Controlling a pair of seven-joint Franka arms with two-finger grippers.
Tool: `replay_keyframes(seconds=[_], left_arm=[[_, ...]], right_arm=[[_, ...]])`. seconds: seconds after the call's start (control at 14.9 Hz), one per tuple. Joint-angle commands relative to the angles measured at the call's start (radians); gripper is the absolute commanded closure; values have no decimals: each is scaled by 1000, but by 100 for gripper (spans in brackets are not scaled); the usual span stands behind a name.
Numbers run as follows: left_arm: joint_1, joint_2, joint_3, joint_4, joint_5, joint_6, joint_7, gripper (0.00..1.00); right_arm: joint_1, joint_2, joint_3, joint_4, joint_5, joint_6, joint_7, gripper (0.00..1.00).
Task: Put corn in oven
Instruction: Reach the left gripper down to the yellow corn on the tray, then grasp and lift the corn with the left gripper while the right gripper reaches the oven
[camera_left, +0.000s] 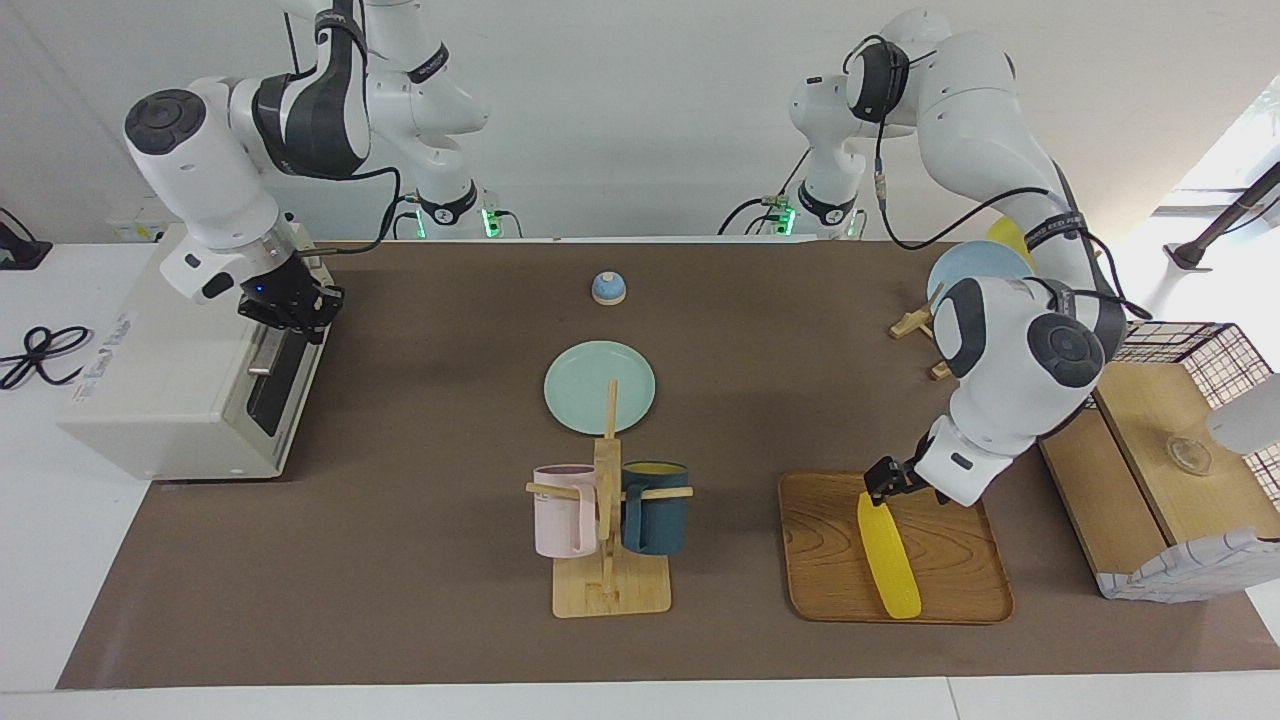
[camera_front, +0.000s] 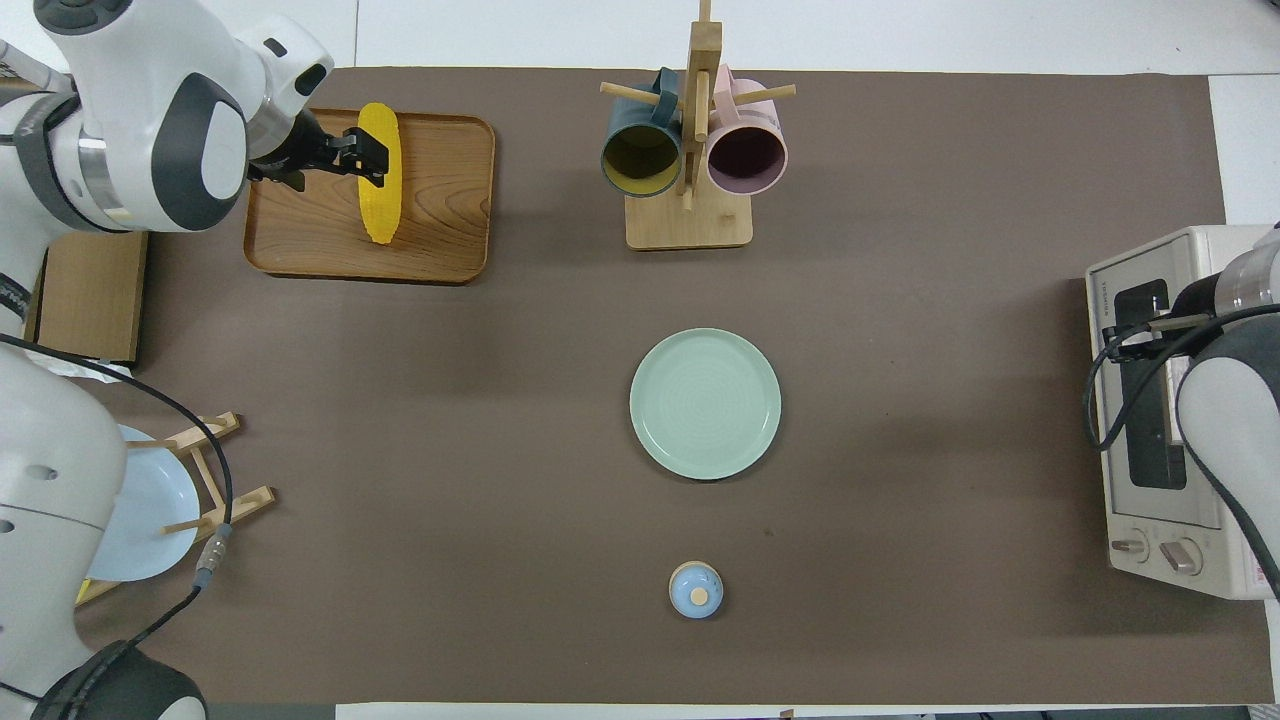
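**benchtop_joe:** Since the corn (camera_left: 888, 556) is a smooth plastic toy cob, I'd guess it's light and stiff but slippery, so it could squirt out of a pinch. It lies flat on the wooden tray (camera_left: 960, 560), and the left gripper (camera_left: 884, 480) is above the cob's robot-side end, fingers spread, not clamped that I can see. Most of the cob stretches away from the fingertips.

**mira_k:** I'd rather grab nearer the thick middle than the tapered tip, less chance of it swinging. Tray looks flat with a low rim, nothing else on it.

**benchtop_joe:** And the oven (camera_left: 170, 390) sits at the right arm's end of the table, well apart from the tray. The right gripper (camera_left: 290, 305) is at the oven's handle (camera_left: 266, 352); can't tell if its fingers are closed on it. Door looks shut.

**mira_k:** Brown mat in between is flat. Mug rack (camera_left: 608, 500) and green plate (camera_left: 599, 387) sit mid-table, so carry the cob high over those.
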Motion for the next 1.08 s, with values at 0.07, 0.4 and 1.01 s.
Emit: replay_keyframes(seconds=[0.07,0.4,1.01], left_arm=[[-6,40,13,25,-10,59,1,0],[-6,54,13,-17,-4,162,3,0],[-23,178,19,71,-6,198,1,1]], right_arm=[[-8,-21,2,-7,-53,-7,7,100],[-83,-22,3,-15,-47,-10,5,100],[-123,-18,3,-35,-37,-7,2,100]])
